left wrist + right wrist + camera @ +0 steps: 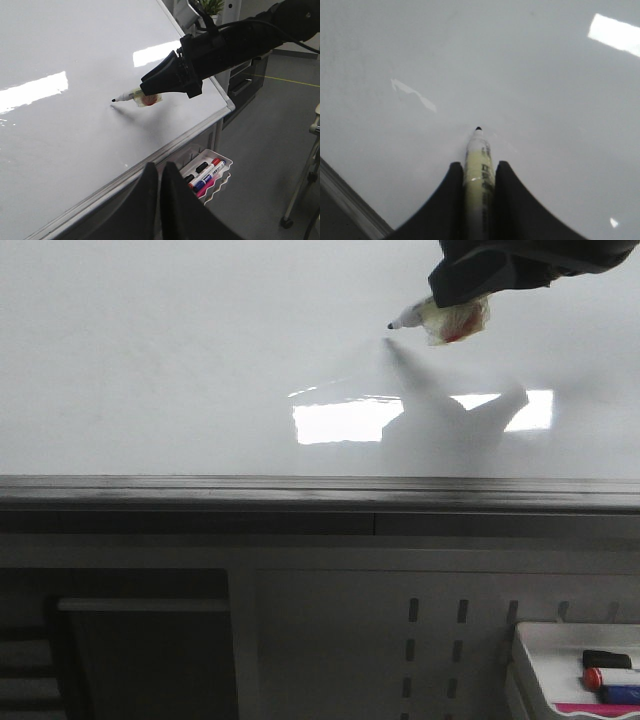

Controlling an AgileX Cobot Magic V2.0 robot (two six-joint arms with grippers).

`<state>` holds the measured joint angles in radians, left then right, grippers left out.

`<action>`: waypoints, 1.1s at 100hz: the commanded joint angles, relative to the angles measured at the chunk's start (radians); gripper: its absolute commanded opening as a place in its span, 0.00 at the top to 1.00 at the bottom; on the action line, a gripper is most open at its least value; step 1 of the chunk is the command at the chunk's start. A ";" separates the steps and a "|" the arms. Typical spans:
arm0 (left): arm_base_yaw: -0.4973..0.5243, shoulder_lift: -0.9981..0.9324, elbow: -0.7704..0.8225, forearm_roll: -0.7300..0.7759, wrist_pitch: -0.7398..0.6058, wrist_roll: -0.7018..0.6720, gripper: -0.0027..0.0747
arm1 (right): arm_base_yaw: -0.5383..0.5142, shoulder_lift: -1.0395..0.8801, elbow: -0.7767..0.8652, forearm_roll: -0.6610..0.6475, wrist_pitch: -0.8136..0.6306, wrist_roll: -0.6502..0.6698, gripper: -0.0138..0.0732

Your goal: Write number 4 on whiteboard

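Marker tray (560,640) cut off at edge

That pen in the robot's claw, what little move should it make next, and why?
Probably bring the tip down onto the whiteboard to begin the first stroke. The right gripper is shut on the marker, tip aimed at the board, and no strokes show on the board yet. The left wrist view shows the tip with its shadow just beside it, so it seems very near; contact cannot be told.

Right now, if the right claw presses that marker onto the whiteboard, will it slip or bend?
The marker looks like a stiff plastic barrel, so it will probably not bend. It sits clamped between the right claw's fingers, so likely steady. The whiteboard is glossy, so the tip may skate sideways under a light push.
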<state>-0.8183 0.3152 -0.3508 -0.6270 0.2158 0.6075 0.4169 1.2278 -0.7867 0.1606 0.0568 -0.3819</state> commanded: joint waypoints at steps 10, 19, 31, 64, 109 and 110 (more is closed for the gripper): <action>0.003 0.007 -0.027 -0.017 -0.071 -0.010 0.99 | -0.009 0.001 -0.042 -0.008 -0.015 -0.006 0.91; 0.003 0.007 -0.027 -0.017 -0.071 -0.010 0.99 | -0.009 0.013 -0.042 0.018 0.008 -0.006 0.91; 0.003 0.007 -0.027 -0.017 -0.071 -0.010 0.99 | -0.005 0.032 -0.042 0.073 0.041 -0.006 0.91; 0.003 0.007 -0.027 -0.017 -0.073 -0.010 0.99 | 0.133 0.100 -0.042 0.107 0.054 -0.006 0.91; 0.003 0.007 -0.027 -0.017 -0.077 -0.010 0.99 | -0.042 0.041 -0.042 0.105 0.183 -0.006 0.91; 0.003 0.007 -0.027 -0.017 -0.077 -0.010 0.99 | -0.052 0.036 -0.042 0.105 0.188 -0.006 0.91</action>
<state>-0.8183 0.3152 -0.3508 -0.6268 0.2158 0.6075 0.4381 1.3006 -0.8066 0.2952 0.2527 -0.3819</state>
